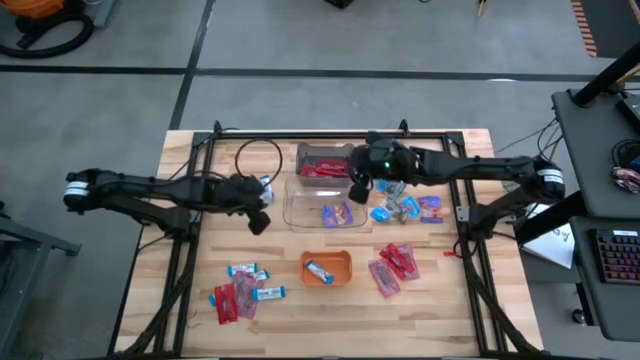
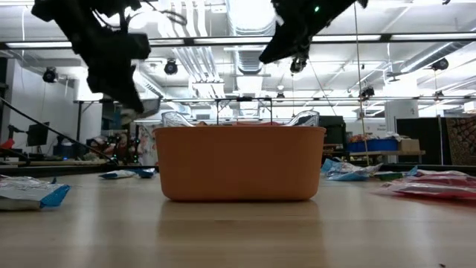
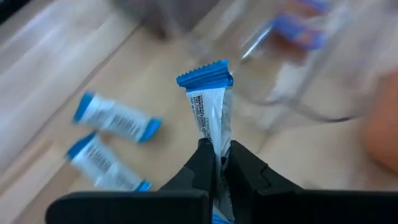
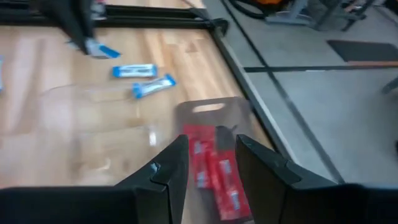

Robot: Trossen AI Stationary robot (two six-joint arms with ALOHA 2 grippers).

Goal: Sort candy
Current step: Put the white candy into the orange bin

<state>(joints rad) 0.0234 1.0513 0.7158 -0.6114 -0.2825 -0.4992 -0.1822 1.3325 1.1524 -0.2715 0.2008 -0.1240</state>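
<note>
**Now: left claw pinches a blue-and-white bar while right claw hangs over the red bin**

Up off the counter [image 1: 200, 150], the left claw [image 3: 217, 163] is clenched on one blue-and-white bar [image 3: 211, 102], which stands upright between its fingers with its crimped blue end uppermost. In the high view this claw [image 1: 262, 192] sits just left of the two clear bins. Beyond the gripped bar, the left wrist view shows two more blue-and-white bars [image 3: 115, 117] lying flat on the wood.

The right claw [image 4: 210, 163] hangs above the far clear bin [image 1: 323, 163], which holds red packets [image 4: 214, 165]. Its fingers stand apart with nothing between them. In the high view this claw [image 1: 360, 186] is at the bin's right end.

The near clear bin [image 1: 300, 208] holds purple and blue wrappers [image 1: 338, 213]. To its right a loose cluster of blue and purple sweets [image 1: 405, 208] lies on the counter. Nearer the front edge, the small orange tray [image 1: 342, 266] carries one blue-and-white bar. Red packets [image 1: 393, 267] lie to the tray's right, and a mixed heap of red packets and blue-and-white bars [image 1: 243, 290] lies to its left.
</note>
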